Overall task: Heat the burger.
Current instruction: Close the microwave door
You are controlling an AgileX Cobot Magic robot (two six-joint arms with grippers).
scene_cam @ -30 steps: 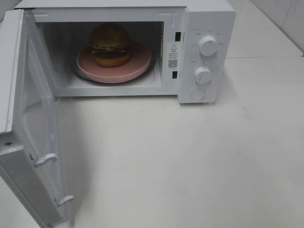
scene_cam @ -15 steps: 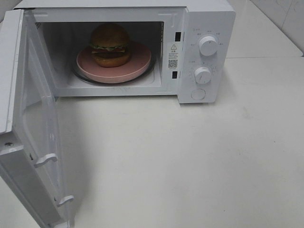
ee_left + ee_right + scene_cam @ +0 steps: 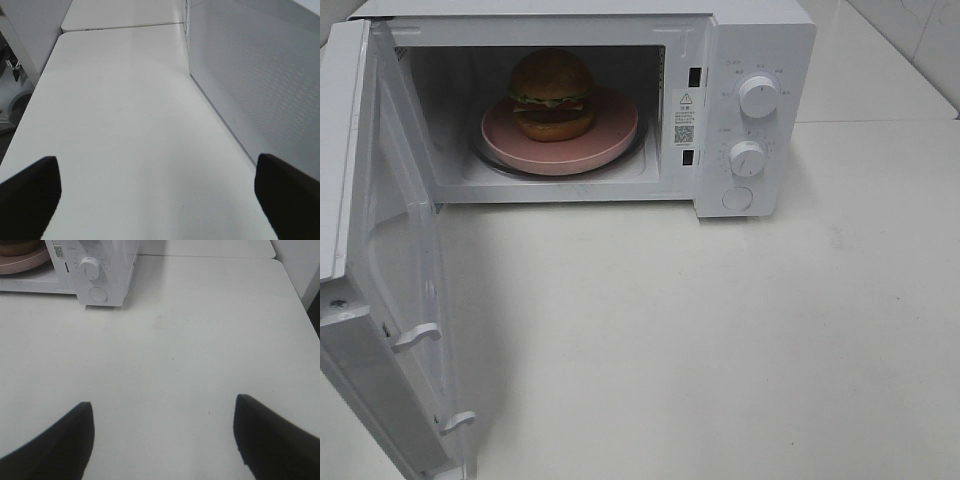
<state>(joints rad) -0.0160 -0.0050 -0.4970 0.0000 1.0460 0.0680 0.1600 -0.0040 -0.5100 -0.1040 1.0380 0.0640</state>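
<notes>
The white bench (image 3: 720, 330) carries a microwave (image 3: 760, 40) with its door (image 3: 380, 250) swung wide, and inside it a pink plate (image 3: 610, 135) holds the burger (image 3: 552, 95). The left fingers (image 3: 30, 195) hang spread wide and empty over the bench beside the door. The right fingers (image 3: 270, 440), also wide and empty, point toward the bare bench.

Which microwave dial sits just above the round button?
The lower dial, directly over the round button; the upper dial sits higher, near the top of the microwave.
</notes>
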